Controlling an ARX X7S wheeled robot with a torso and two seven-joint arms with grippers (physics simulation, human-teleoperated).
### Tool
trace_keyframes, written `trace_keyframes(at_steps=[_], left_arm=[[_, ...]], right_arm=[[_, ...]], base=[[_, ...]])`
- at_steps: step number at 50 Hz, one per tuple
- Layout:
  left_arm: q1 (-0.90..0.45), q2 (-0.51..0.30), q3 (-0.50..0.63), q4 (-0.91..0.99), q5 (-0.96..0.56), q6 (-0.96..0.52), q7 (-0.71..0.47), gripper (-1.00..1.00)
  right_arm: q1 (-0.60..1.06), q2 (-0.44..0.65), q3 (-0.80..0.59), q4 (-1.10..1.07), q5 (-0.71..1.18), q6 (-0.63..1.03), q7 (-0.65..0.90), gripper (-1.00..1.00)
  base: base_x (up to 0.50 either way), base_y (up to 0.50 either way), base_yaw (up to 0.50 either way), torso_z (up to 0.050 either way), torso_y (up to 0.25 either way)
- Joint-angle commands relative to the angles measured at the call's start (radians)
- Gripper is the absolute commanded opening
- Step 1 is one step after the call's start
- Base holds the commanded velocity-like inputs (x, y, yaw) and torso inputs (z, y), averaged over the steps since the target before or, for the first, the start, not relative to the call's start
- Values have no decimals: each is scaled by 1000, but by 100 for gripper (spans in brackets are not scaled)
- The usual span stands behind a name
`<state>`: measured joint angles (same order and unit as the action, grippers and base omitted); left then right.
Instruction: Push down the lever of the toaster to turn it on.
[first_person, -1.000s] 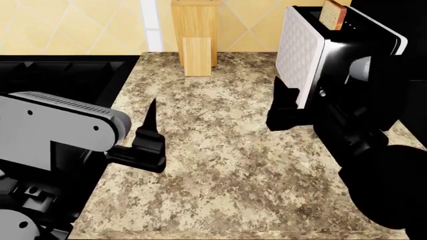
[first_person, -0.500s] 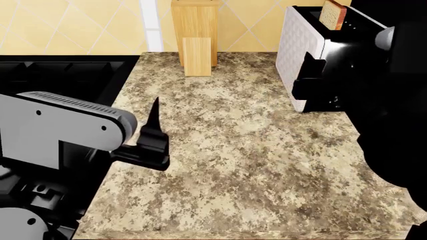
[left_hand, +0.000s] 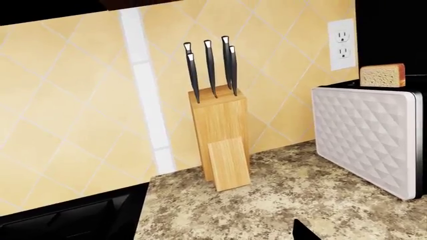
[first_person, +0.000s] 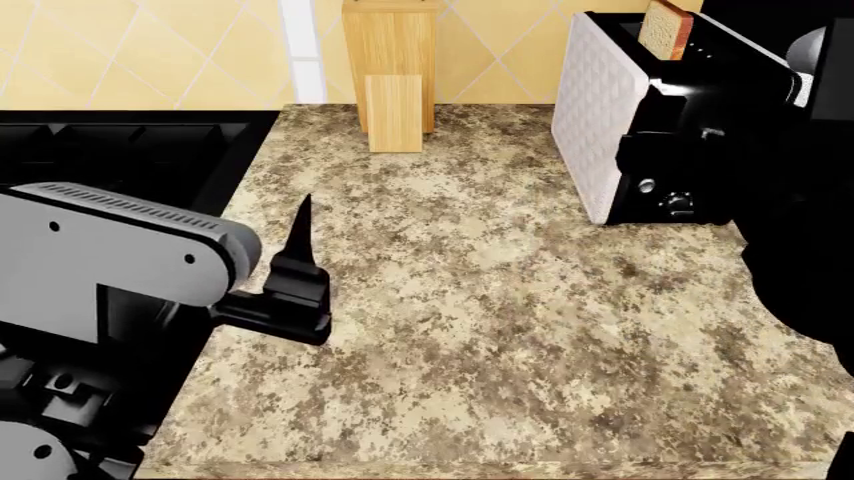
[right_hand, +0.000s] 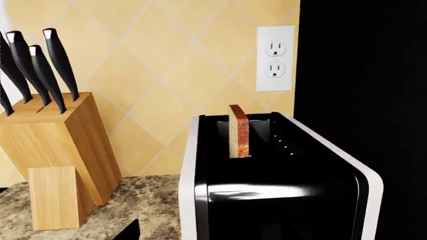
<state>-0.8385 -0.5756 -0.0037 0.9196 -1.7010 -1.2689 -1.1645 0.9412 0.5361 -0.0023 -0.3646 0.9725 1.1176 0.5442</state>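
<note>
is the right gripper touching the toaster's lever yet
Cannot tell. In the head view the right gripper overlaps the toaster end panel, black on black, hiding the lever. The right wrist view shows only the toaster's top and the upper part of that panel.

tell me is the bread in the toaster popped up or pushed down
Popped up. The bread slice stands upright, sticking well above the toaster's black slotted top; the head view shows it the same way.

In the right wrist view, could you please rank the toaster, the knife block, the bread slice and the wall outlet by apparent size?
1. toaster, though nearest the camera
2. knife block
3. wall outlet
4. bread slice
</note>
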Motion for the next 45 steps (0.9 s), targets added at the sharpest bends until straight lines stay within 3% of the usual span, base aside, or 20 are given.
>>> trace_keyframes(at_steps=[1, 23, 31, 32, 40, 45], left_arm=[[30, -10, -14, 18, 17, 9, 23, 100], [-17, 24, 50, -20, 50, 5, 6, 100], [38, 24, 32, 7, 120, 9, 68, 100], [50, 28, 31, 12, 141, 9, 83, 100], [72, 28, 30, 21, 180, 16, 116, 100], [5, 3, 46, -10, 70, 25, 33, 100]], right_arm=[[6, 7, -17, 45, -31, -28, -20, 100], [0, 3, -60, 191, -147, -137, -52, 100], [-6, 5, -51, 210, -165, -157, -38, 100], [-8, 6, -51, 206, -166, -161, -39, -100], [-3, 4, -58, 194, -166, -165, -40, -100], [-4, 4, -61, 192, -163, -164, -43, -100]], base=[[0, 0, 0, 0, 0], [0, 0, 0, 0, 0], [0, 0, 0, 0, 0], [0, 0, 0, 0, 0], [0, 0, 0, 0, 0], [0, 0, 0, 0, 0]])
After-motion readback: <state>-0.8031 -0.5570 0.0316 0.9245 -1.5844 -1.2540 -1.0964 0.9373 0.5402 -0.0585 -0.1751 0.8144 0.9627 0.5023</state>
